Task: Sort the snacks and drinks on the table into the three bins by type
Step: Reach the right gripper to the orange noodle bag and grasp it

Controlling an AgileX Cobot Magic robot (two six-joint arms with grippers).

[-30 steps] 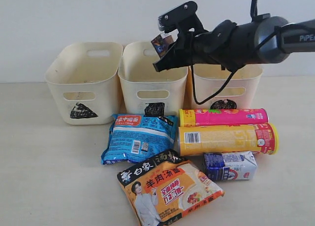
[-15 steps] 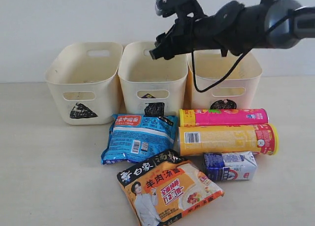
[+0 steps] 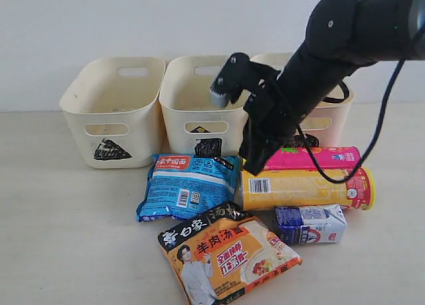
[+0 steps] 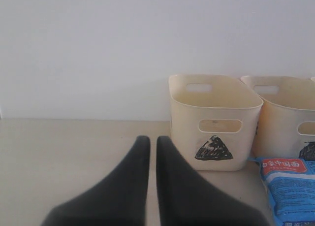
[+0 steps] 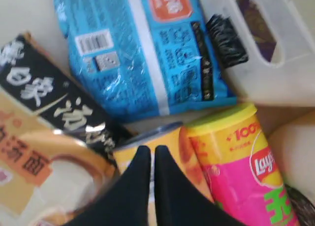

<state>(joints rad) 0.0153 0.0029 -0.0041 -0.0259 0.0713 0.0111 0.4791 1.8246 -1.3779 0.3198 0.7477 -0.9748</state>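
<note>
My right gripper is shut and empty, hanging just above the lid ends of the yellow-orange tube and the pink tube. Left of them lie the blue packet and the orange-black packet. The blue-and-white carton lies below the tubes. A dark carton shows through the handle of the square bin. The triangle bin and circle bin flank it. My left gripper is shut, high over the table, left of the triangle bin.
The table stretches pale and bare to the left and front. A white wall stands right behind the bins. The right arm's black cable loops down over the circle bin and the tubes.
The right gripper held the dark carton over the square bin, let it go into the bin, shut again, and swung down to the tubes' lid ends.
</note>
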